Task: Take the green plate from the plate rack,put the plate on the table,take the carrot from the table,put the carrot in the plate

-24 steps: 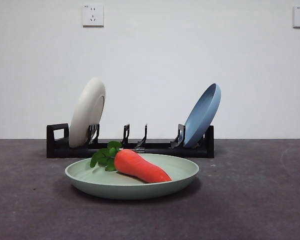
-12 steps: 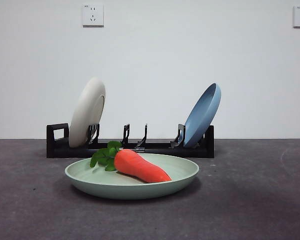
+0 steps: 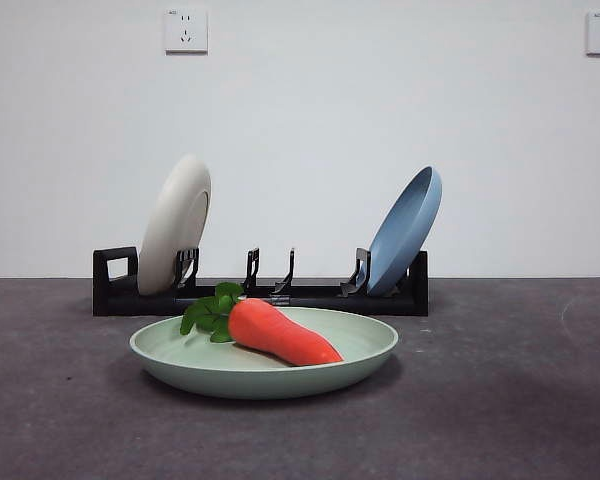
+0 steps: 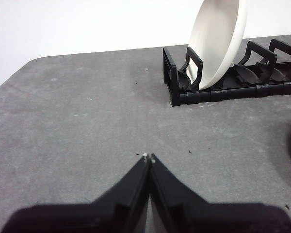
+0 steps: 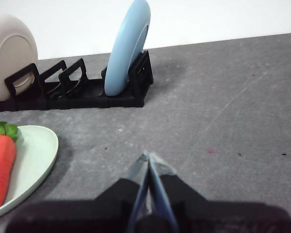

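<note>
Front view shows you the carrot (image 3: 276,330) lying in the green plate (image 3: 352,365), which sits flat on the table (image 3: 520,400) just before the rack (image 3: 310,296). Your left gripper (image 4: 148,158) and right gripper (image 5: 148,156) both hang over bare table, jaws pressed together on nothing.

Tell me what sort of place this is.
Probably a lab test bench dressed as a kitchen: a bare grey table against a blank white wall with sockets, a plate rack, and a toy-like carrot lying in the green plate.
</note>
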Available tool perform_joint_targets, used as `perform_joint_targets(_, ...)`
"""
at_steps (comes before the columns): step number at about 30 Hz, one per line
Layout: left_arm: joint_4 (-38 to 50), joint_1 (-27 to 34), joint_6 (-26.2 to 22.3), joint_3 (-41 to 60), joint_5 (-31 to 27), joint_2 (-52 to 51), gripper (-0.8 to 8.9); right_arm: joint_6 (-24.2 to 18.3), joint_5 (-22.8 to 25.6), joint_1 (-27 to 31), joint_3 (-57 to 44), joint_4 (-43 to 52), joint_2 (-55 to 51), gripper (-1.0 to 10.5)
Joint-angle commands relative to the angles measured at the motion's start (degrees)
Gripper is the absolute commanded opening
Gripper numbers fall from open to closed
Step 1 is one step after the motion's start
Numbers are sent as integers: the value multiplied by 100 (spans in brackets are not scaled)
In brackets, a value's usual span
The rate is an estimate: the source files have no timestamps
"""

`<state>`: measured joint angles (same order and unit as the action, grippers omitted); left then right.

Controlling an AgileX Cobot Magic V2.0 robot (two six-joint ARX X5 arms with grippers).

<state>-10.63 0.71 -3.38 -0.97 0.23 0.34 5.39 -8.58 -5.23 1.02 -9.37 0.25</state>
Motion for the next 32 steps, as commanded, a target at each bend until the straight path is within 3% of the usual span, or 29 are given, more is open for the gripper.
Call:
perform_joint_targets(1, 28, 17, 39, 76, 4, -15, -4, 90, -17, -7, -68, -55, -20, 0)
perform_joint_targets(4, 28, 17, 39, 76, 4, -15, -4, 249, 0, -7, -68, -48, -20, 1)
perform_joint_targets(32, 28, 17, 39, 76, 4, -15, -4, 249, 0, -7, -68, -48, -20, 1)
